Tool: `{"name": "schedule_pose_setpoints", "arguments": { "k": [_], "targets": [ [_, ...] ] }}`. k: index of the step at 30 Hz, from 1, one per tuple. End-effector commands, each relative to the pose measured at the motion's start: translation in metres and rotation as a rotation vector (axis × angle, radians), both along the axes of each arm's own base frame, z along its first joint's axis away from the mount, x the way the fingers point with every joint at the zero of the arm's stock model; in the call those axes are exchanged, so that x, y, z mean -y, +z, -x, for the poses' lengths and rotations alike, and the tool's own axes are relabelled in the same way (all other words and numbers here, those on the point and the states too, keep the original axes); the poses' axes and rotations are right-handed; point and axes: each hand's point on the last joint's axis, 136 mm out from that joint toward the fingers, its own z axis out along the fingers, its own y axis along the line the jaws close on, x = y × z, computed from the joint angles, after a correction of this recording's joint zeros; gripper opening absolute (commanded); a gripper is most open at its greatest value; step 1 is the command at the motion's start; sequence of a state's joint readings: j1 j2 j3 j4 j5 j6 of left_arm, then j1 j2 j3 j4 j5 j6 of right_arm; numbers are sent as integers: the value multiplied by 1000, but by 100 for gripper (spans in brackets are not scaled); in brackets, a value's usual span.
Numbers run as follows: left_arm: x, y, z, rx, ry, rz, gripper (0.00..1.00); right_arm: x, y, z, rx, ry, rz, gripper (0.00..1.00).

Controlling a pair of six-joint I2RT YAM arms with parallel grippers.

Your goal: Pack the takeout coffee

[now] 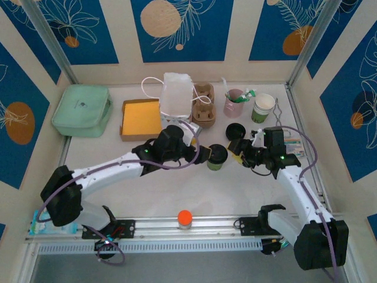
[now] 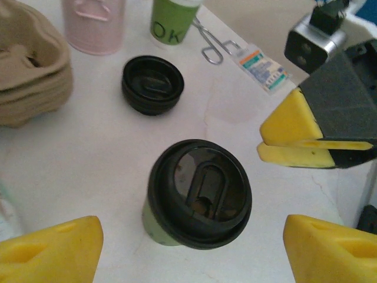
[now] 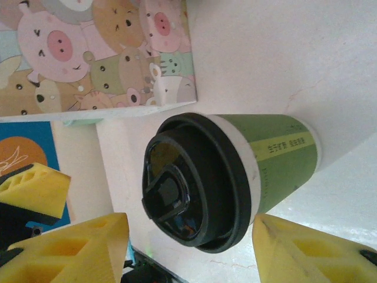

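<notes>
Plainly, left end effector [image 2: 188, 242] gapes wide and right end effector [image 3: 188, 236] is part open near takeout coffee [image 1: 217, 156].

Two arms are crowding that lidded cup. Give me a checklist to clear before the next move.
1. Lid seated on the takeout coffee: ok.
2. Cup upright on the table: ok.
3. Opening of the left gripper: ok, open, both fingers still short of the cup.
4. Cup free of the right gripper: not ok, it is open and aimed at the same cup.
5. Wells of the cup carrier free: ok, as far as the top view shows.
</notes>
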State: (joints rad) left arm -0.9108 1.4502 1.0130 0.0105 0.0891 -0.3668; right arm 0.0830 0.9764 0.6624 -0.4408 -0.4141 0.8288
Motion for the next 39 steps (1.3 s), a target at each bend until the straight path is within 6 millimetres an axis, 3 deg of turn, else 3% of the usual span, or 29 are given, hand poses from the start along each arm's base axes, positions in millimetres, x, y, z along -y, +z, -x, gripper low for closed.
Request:
{"name": "schedule_pose_setpoints", "arguments": {
  "k": [1,19,39],
  "targets": [
    [12,0,1,-58,-50,18,80,2,-1,1,-8,22,52,58],
    [22,-36,-33,-137,18,-30,77,-12,-17,1,-37,93,140,57],
    [25,-49,-48,-173,58,-36,69,-15,-28,7,-59,100,143,54]
  ]
}}
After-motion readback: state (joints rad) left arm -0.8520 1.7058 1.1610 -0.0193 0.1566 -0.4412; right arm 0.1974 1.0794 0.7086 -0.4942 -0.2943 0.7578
